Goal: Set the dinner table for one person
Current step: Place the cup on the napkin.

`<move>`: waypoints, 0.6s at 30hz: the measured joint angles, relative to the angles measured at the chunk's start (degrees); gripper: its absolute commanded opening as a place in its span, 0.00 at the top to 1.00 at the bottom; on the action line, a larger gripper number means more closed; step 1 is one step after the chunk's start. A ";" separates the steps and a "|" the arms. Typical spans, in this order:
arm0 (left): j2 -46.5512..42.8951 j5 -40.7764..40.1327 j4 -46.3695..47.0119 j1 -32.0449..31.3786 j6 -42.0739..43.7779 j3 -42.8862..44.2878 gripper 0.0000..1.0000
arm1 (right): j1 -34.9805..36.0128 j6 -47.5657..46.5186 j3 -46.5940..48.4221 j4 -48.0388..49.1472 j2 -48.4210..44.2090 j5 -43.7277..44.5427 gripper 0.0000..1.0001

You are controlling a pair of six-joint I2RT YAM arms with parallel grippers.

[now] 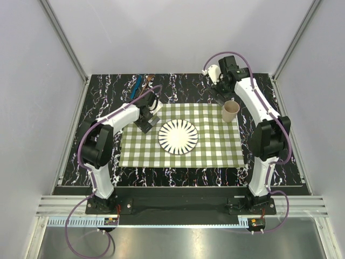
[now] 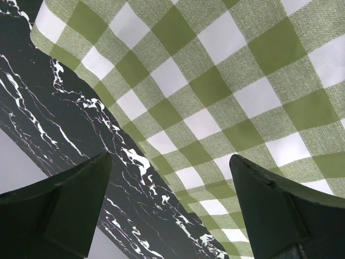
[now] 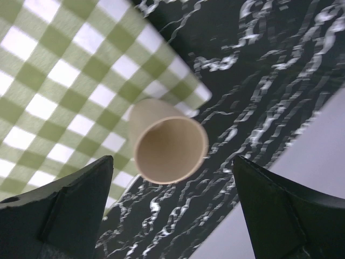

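The dinner table [image 1: 108, 89] is lying beneath the checked cloth [image 1: 215, 148], its long axis running left-right. Both grippers are gaping wide, gripping nothing: left gripper [image 2: 170, 162] over the cloth's left edge, right gripper [image 3: 172, 162] above the cup [image 3: 170, 143] at its far-right corner.

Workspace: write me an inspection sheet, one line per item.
Surface: dinner table, black marbled, checked cloth laid centrally.
Job's things: striped plate mid-cloth; empty cup upright at cloth's far right corner; utensils at far edge, type unclear.
Clutter: nothing seen.
Pincers: left pincer open, empty, over cloth's edge; right pincer open above cup.
Cables: purple cables along both arms.
Surroundings: white walls.
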 measured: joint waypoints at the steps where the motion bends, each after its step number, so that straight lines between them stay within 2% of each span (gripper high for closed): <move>1: 0.09 -0.31 0.04 0.00 0.00 0.07 0.01 | 0.11 -0.24 0.85 0.26 -0.04 1.11 0.00; 9: 0.44 -4.11 0.42 2.32 -2.23 2.56 0.01 | 0.31 -2.56 5.95 5.77 -1.36 15.34 0.00; 16: 4.42 1.07 -2.91 12.55 -8.41 19.69 0.01 | 0.24 0.74 4.76 8.81 -5.60 18.75 0.00; 18: 6.23 1.84 -3.32 14.51 -8.55 25.38 0.01 | 0.24 2.16 2.93 9.22 -7.17 18.73 0.06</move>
